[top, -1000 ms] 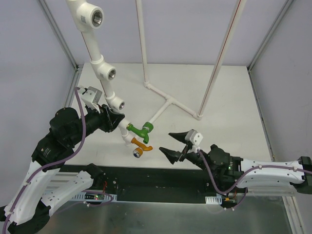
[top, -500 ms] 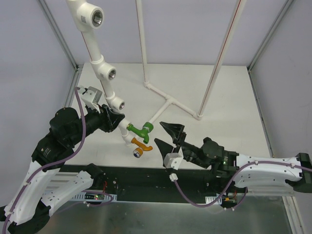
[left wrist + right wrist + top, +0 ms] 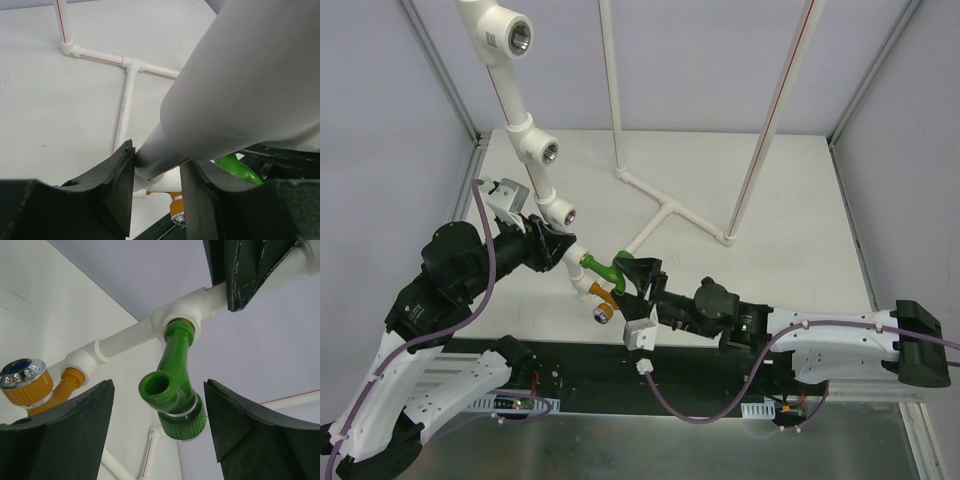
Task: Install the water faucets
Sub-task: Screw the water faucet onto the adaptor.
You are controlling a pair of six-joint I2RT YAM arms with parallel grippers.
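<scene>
You are holding the right gripper [image 3: 157, 427] spread around the green faucet [image 3: 172, 390], which is sitting in its tee fitting [image 3: 185, 315]. The orange faucet [image 3: 35, 385] is hanging beside it. Beyond, the left gripper [image 3: 157, 185] is pinching the white pipe [image 3: 250, 90]. Closing off-centre is risking a slipping, cross-threading turn.
</scene>
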